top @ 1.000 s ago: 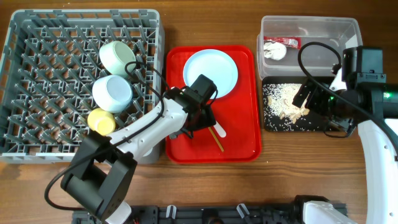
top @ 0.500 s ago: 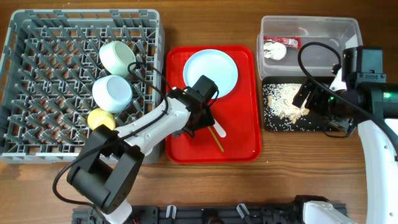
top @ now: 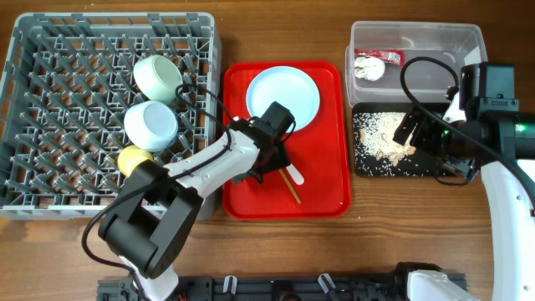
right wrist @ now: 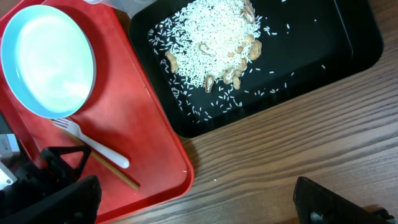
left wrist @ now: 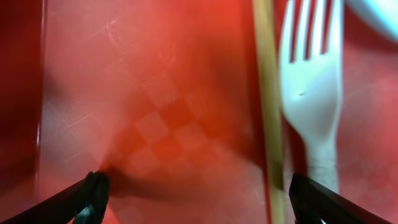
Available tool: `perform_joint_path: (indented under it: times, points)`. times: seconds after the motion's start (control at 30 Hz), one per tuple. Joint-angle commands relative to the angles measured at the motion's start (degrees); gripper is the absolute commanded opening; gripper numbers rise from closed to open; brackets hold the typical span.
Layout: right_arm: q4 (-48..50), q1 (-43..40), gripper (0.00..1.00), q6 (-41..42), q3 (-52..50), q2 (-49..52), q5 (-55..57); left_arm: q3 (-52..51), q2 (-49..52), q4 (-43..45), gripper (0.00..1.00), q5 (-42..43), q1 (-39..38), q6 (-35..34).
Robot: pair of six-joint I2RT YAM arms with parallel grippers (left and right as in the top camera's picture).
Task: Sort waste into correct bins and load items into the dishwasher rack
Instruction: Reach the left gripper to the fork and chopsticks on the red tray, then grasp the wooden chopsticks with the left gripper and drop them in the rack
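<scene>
Picking cutlery off the red serving tray (top: 330, 180) looks like the step in hand. The left jaws hang low over the tray floor, spread wide and holding nothing. In the left wrist view, both tips stand at the lower corners, with a wooden chopstick (left wrist: 268, 93) lying between them, toward the right tip, and the white plastic fork's handle running under that tip. I cannot tell whether a second stick lies under the first.

The pale blue plate (top: 282, 94) sits at the tray's far end, its rim just beside the fork's tines. Both mint bowls (top: 157, 77) (top: 151, 125) and the yellow cup (top: 135, 160) are already in the grey dishwasher rack (top: 50, 100). The rice scraps (top: 380, 138) fill the black tray (top: 361, 171), and the red packet (top: 389, 57) and paper wad (top: 369, 68) lie in the clear tub (top: 435, 42).

The next move probably calls for shifting sideways to centre on one thin piece, then closing flat against the tray.

Since a second ago, the left arm's lower link has swung closer to the rack and now hides part of the cup, while its jaws stay over the same spot. The right jaws, wide and empty over the black tray, have not moved.
</scene>
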Motion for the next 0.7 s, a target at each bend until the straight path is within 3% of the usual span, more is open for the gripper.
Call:
perform_joint_path:
  times: [0.0,0.07,0.13,0.3,0.43,0.5,0.67]
  points:
    - [-0.1,0.0,1.0,-0.6,0.6,-0.6,0.9,-0.4,2.8,-0.8,0.93,-1.2,-0.3,-0.7]
    - [-0.1,0.0,1.0,-0.6,0.6,-0.6,0.9,-0.4,3.1,-1.5,0.94,-1.2,-0.2,-0.7]
    - [-0.1,0.0,1.0,-0.6,0.6,-0.6,0.9,-0.4,3.1,-1.8,0.85,-1.2,-0.2,-0.7]
    - [-0.3,0.0,1.0,-0.6,0.6,-0.6,0.9,-0.4,3.1,-2.6,0.33,-1.2,-0.2,-0.7]
    - [-0.3,0.0,1.0,-0.6,0.6,-0.6,0.9,-0.4,3.1,-2.6,0.13,-1.2,-0.2,-0.7]
    - [-0.3,0.0,1.0,-0.6,0.6,-0.6,0.9,-0.4,3.1,-2.5,0.04,-1.2,-0.2,-0.7]
    - [-0.7,0.0,1.0,-0.7,0.6,-0.6,1.0,-0.2,0.2,-3.0,0.04,-1.2,0.5,-0.1]
